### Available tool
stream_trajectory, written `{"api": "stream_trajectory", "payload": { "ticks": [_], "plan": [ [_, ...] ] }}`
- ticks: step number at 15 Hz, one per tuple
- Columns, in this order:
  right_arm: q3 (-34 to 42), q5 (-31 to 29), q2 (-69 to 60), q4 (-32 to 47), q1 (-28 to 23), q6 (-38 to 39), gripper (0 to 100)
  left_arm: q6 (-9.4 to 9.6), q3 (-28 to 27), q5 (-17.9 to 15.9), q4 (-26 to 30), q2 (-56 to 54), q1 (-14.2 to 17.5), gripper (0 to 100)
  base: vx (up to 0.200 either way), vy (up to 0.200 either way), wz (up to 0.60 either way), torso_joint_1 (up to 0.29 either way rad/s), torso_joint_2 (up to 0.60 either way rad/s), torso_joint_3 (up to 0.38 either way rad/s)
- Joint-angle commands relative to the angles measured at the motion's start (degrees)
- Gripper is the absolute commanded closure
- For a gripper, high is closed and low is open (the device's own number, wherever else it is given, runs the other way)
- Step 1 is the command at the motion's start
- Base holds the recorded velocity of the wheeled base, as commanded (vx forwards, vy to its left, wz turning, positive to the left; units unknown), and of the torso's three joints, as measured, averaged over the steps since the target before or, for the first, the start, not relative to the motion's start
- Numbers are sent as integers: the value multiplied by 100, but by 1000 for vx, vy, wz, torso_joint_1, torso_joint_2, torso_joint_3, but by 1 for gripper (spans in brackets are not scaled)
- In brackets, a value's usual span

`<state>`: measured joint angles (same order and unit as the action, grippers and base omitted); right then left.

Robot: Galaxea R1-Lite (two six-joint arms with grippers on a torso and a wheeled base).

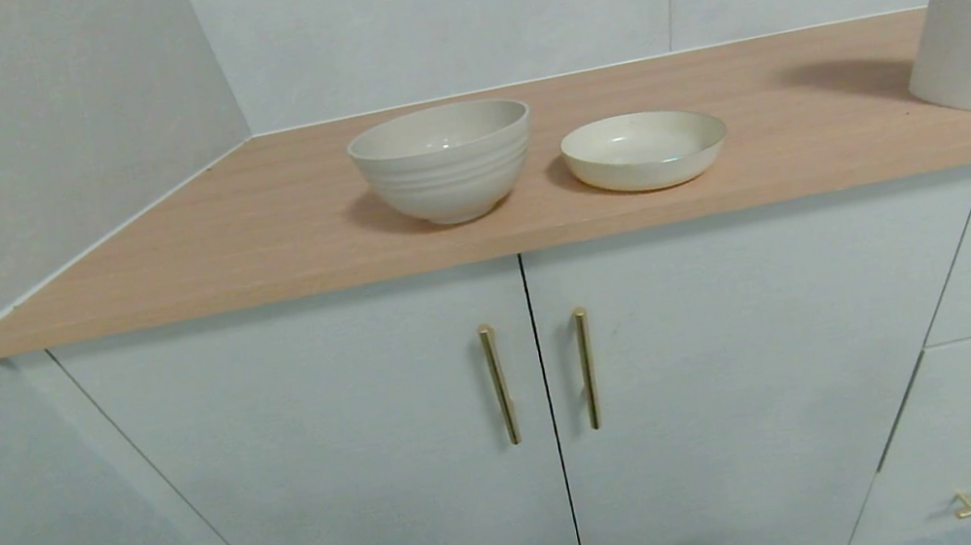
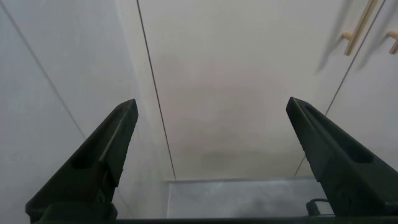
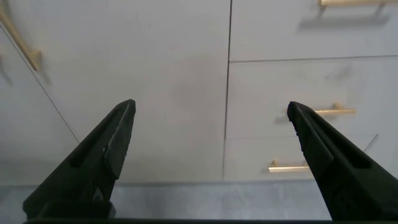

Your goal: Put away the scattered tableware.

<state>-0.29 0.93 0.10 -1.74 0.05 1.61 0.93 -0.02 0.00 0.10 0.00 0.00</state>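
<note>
The bowl (image 1: 444,161) and dish (image 1: 644,148) sat untouched near the countertop (image 1: 246,253) front edge. The left claw (image 2: 211,106) and right claw (image 3: 211,107) hung open, empty. Opening the cabinet doors (image 1: 326,437) likely came next.

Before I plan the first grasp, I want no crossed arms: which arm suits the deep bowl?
Probably left: the deep bowl sits left of the shallow dish on the countertop, on that arm's side, and the left gripper is open, like the right gripper.
</note>
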Motion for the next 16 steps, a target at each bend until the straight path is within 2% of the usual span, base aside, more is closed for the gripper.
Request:
{"api": "stream_trajectory", "payload": {
  "ticks": [1, 5, 10, 13, 16],
  "plan": [
    [-305, 118, 34, -353, 13, 85, 0, -14, 2, 0, -1, 0, 0, 0, 0, 0, 0, 0, 0, 0],
    [-595, 1024, 975, -274, 39, 85, 0, -93, 2, 0, -1, 0, 0, 0, 0, 0, 0, 0, 0, 0],
    [-1052, 1744, 2785, -212, 83, 94, 0, -93, 2, 0, -1, 0, 0, 0, 0, 0, 0, 0, 0, 0],
    [-946, 1779, 3497, -898, 654, 287, 0, -93, 2, 0, -1, 0, 0, 0, 0, 0, 0, 0, 0, 0],
    [-1368, 1841, 4279, -942, 1085, 287, 0, -93, 2, 0, -1, 0, 0, 0, 0, 0, 0, 0, 0, 0]
  ]
}}
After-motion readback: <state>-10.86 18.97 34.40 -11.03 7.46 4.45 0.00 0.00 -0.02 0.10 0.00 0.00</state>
